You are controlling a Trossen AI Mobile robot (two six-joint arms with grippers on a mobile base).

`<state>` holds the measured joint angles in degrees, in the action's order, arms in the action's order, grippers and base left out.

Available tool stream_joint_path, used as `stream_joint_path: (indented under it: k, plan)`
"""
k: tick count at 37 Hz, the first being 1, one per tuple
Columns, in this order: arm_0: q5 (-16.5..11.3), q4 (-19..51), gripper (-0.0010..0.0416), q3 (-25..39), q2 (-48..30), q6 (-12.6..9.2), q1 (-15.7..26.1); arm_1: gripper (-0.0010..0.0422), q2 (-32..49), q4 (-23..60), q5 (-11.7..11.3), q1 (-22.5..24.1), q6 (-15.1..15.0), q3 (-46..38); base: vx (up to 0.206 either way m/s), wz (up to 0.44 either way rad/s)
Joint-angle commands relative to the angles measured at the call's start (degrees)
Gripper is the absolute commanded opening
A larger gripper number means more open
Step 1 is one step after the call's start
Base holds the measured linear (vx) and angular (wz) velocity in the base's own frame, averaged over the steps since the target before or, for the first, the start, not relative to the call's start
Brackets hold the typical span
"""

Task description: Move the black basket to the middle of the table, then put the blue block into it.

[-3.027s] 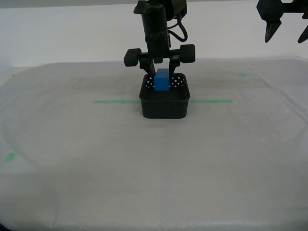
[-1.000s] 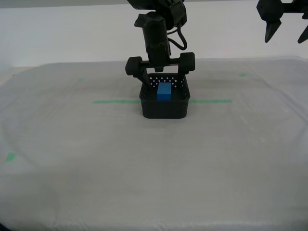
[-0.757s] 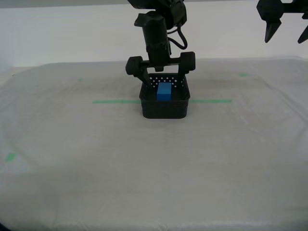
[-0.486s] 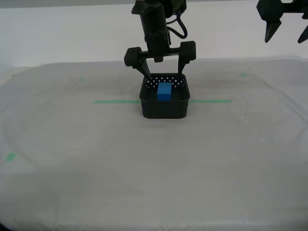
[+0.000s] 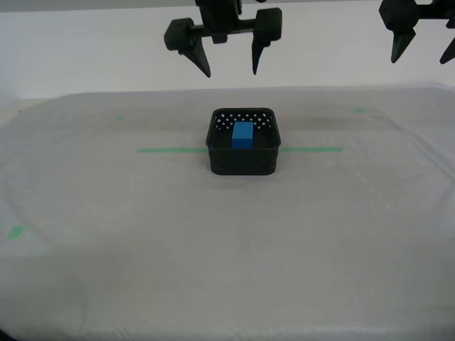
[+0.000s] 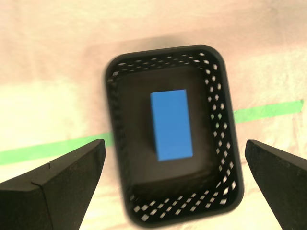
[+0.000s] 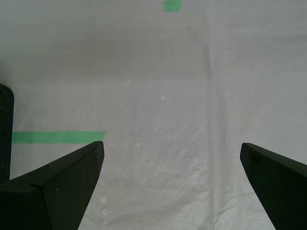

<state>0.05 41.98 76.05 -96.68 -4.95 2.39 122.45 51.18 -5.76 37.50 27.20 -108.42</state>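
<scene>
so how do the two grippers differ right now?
My second gripper hangs directly above the black basket holding the blue block; my first gripper hangs at the exterior view's right, over bare table. My second gripper shows whole there, my first cropped. Both are open and empty.

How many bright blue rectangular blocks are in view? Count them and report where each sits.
1. The bright blue rectangular block lies inside the perforated black plastic basket; none other shows.

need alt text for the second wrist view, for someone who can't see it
Looking straight down, a blue block lies flat inside a black basket on a whitish cloth-covered table. A green tape line runs under the basket, and my second gripper's two dark fingers sit spread wide, empty.
</scene>
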Motion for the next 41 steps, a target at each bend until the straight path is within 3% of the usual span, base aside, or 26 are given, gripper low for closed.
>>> stream_joint_path:
  k: [1,18,35,41]
  plan:
    - [0.0,-0.1,0.0398,0.1,0.0,0.0,0.0,0.0401,-2.3,1.6,-1.0,-0.4,-0.8,0.6,0.0,0.0]
    - [0.0,-0.1,0.0398,0.1,0.0,0.0,0.0,0.0401,-19.1,-2.1,-1.4,-6.3,-1.3,17.8,0.0,0.0]
    - [0.0,-0.4,0.0399,0.0,0.0,0.0,0.0,0.0401,-33.6,-10.1,-1.3,-16.1,-5.7,36.0,0.0,0.0]
    - [0.0,-0.5,0.0399,0.0,0.0,0.0,0.0,0.0401,-36.7,-13.1,-1.3,-19.4,-9.0,40.6,0.0,0.0]
